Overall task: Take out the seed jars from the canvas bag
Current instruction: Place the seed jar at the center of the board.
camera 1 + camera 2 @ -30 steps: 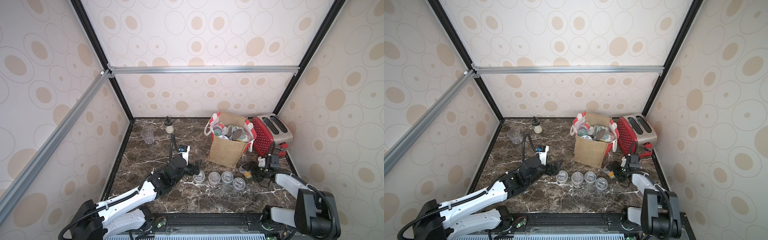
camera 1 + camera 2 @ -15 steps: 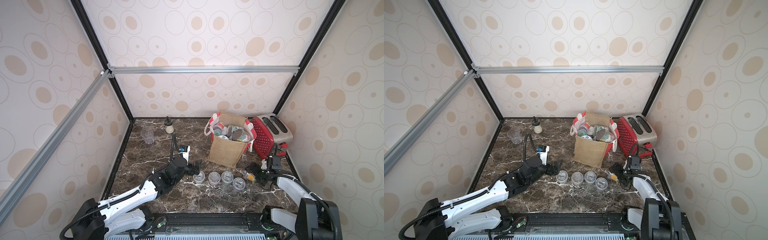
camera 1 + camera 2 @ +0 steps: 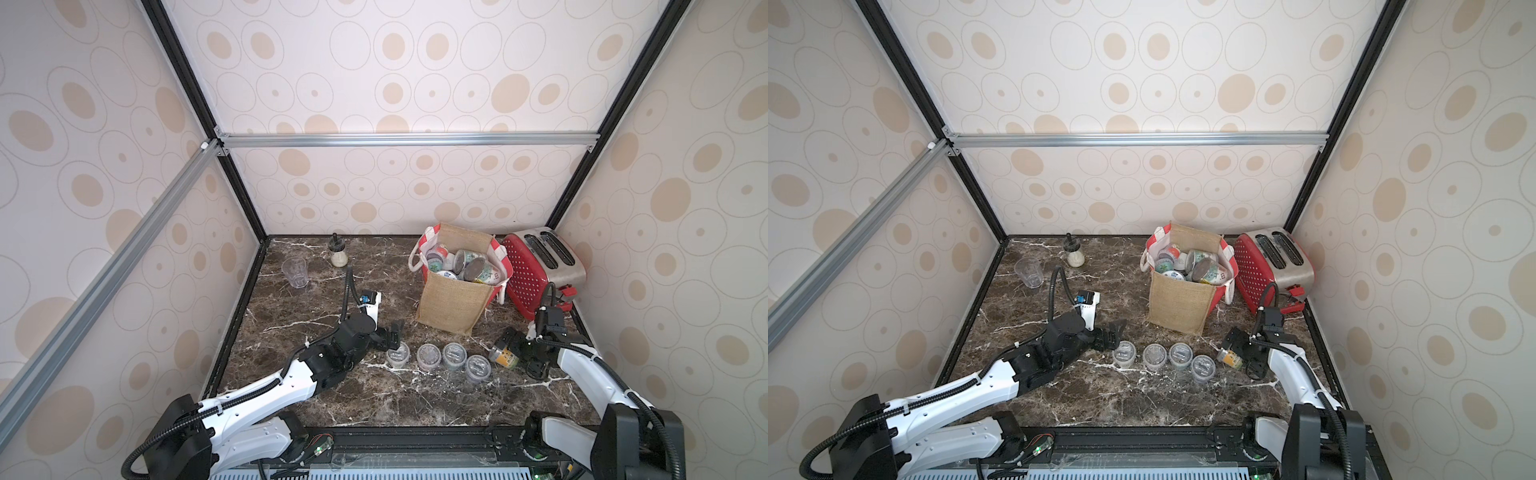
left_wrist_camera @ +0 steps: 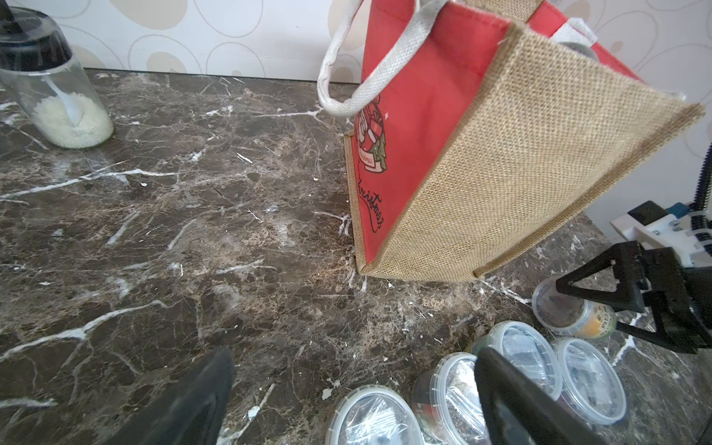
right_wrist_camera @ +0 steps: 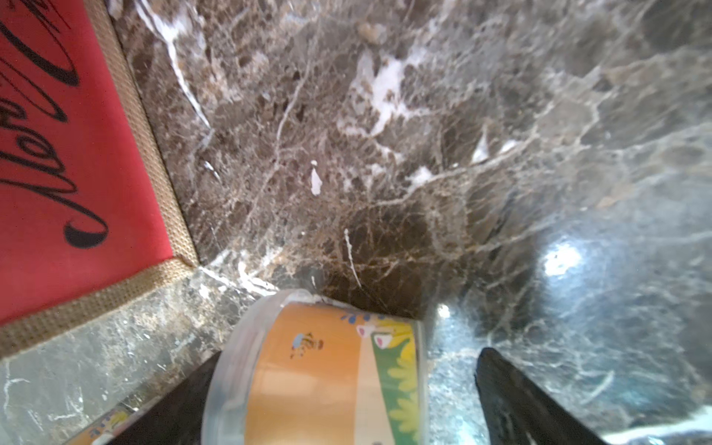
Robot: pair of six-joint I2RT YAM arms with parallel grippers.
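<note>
The right end effector (image 5: 350, 354) stands spread around an orange-and-green-labelled clear plastic seed jar (image 3: 503, 357) that lies on its side on the dark marble desk (image 3: 316, 307) — a clear gap shows between the jar and one finger. The left end effector (image 4: 354, 354) is spread wide too and grips nothing. It sits just beside the end of a row of four short clear-lidded seed jars (image 3: 429, 356). Behind the row stands the boxy tan jute bag with red side panels (image 3: 453, 301), with more lidded jars (image 3: 473, 268) piled inside — a red dotted toaster (image 3: 536, 270) is just beside it.
</note>
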